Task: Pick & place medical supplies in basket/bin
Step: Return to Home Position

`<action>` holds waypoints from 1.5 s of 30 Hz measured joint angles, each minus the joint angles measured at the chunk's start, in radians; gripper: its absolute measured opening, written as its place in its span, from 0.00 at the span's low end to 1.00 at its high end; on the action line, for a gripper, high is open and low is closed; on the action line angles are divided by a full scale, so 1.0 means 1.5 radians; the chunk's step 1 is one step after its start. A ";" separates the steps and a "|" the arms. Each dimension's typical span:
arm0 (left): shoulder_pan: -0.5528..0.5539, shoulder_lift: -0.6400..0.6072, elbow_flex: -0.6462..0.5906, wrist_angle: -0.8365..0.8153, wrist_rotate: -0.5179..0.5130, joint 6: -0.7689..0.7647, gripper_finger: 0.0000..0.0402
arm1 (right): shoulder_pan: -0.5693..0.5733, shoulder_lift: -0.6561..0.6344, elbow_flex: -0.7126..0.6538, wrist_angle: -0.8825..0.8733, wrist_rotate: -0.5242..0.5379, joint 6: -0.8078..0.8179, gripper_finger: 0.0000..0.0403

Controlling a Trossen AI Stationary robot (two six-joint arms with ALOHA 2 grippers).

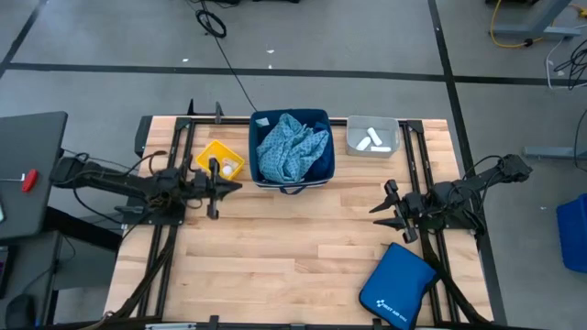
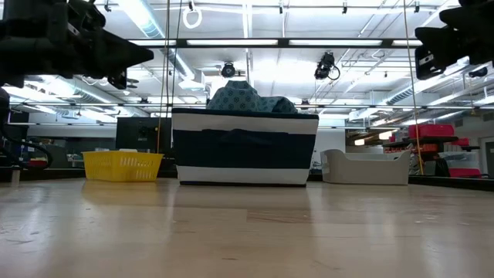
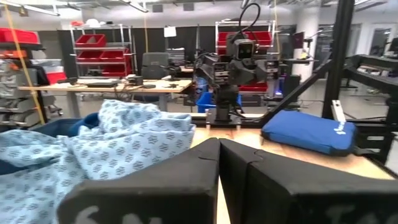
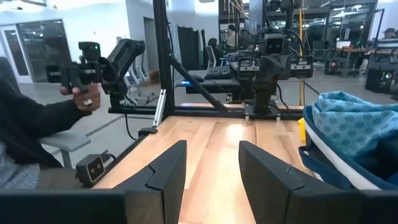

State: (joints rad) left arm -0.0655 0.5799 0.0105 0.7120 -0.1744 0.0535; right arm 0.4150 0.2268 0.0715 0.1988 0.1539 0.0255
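The navy tub (image 1: 253, 151) (image 2: 245, 150) stands at the table's far middle with the teal patterned cloth (image 1: 292, 147) (image 3: 112, 143) (image 4: 348, 124) heaped in it above the rim. The yellow tub (image 1: 220, 158) (image 2: 122, 164) sits to its left with a small pale item inside. The pale grey tub (image 1: 350, 137) (image 2: 363, 166) on the right holds white packets (image 1: 374, 139). My left gripper (image 1: 218, 186) (image 3: 219, 155) hovers shut at the yellow tub's near side, holding nothing I can see. My right gripper (image 1: 385, 209) (image 4: 211, 168) is open over bare table, near of the grey tub.
The flat royal-blue zip pouch (image 1: 396, 286) (image 3: 308, 130) lies at the table's near right corner. Bare wood spreads across the middle and near left. Both arms are raised off the table in the low view. A person's hand (image 4: 87, 93) holds a device beyond the table.
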 joint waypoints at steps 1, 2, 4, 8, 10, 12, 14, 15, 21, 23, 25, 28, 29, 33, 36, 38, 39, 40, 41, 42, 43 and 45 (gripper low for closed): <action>0.005 0.000 0.000 0.000 0.000 0.003 0.02 | 0.000 0.000 0.000 0.000 0.000 0.005 0.38; 0.011 0.000 0.000 0.000 0.000 0.007 0.02 | 0.000 0.000 0.000 0.000 0.000 0.008 0.38; 0.024 0.000 0.000 0.000 -0.002 0.020 0.02 | 0.000 0.001 0.000 -0.002 0.000 0.008 0.38; 0.047 0.000 0.000 -0.002 -0.006 0.058 0.02 | 0.000 0.002 0.000 -0.006 0.000 0.008 0.38; 0.056 0.000 0.000 -0.002 -0.006 0.062 0.02 | 0.000 0.002 0.000 -0.006 0.000 0.008 0.38; 0.061 0.000 0.000 -0.002 -0.005 0.057 0.02 | 0.000 0.002 0.000 -0.007 0.000 0.008 0.38; 0.062 0.000 0.000 -0.001 0.000 0.044 0.02 | 0.000 0.002 0.000 -0.007 0.000 0.008 0.38; 0.061 0.000 0.000 0.000 0.001 0.037 0.02 | 0.000 0.002 0.000 -0.007 0.000 0.008 0.38; 0.061 0.000 0.000 0.000 -0.006 0.030 0.02 | 0.000 0.002 0.000 -0.008 0.000 0.008 0.38; 0.062 0.000 0.000 -0.003 -0.009 0.025 0.02 | 0.000 0.002 0.000 -0.009 0.000 0.008 0.38; 0.062 0.000 0.000 -0.004 -0.009 -0.004 0.02 | 0.000 0.002 0.000 -0.009 0.000 0.008 0.38; 0.061 0.000 0.000 -0.013 0.008 -0.050 0.02 | 0.000 0.002 0.000 -0.009 0.000 0.008 0.38; 0.061 0.000 0.000 -0.006 0.020 -0.047 0.02 | 0.000 0.002 0.000 -0.009 0.000 0.008 0.38; 0.061 0.000 0.000 0.031 0.078 -0.046 0.02 | 0.000 0.002 0.000 -0.009 0.000 0.008 0.38; 0.062 -0.010 0.000 0.009 0.116 -0.065 0.02 | 0.000 0.002 0.000 -0.009 0.000 0.007 0.38; 0.062 -0.028 0.000 -0.029 0.124 -0.077 0.02 | 0.000 0.002 0.000 -0.009 0.000 0.007 0.38; 0.062 -0.037 0.000 -0.050 0.124 -0.083 0.02 | 0.000 0.002 0.000 -0.009 0.000 0.007 0.38; 0.062 -0.047 0.000 -0.074 0.124 -0.090 0.02 | 0.000 0.002 0.000 -0.009 0.000 0.007 0.38; 0.062 -0.061 0.000 -0.097 0.124 -0.098 0.02 | 0.000 0.002 0.000 -0.009 0.000 0.007 0.38; 0.062 -0.076 0.000 -0.114 0.125 -0.103 0.02 | 0.000 0.002 0.000 -0.009 0.000 0.007 0.38; 0.062 -0.093 0.000 -0.127 0.131 -0.107 0.02 | 0.000 0.002 0.000 -0.009 0.000 0.007 0.38; 0.062 -0.130 0.000 -0.154 0.154 -0.116 0.02 | 0.000 0.002 0.000 -0.009 0.000 0.007 0.38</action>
State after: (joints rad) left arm 0.0277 0.3854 0.0101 0.4813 0.0559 -0.1212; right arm 0.4150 0.2291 0.0711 0.1852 0.1539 0.0364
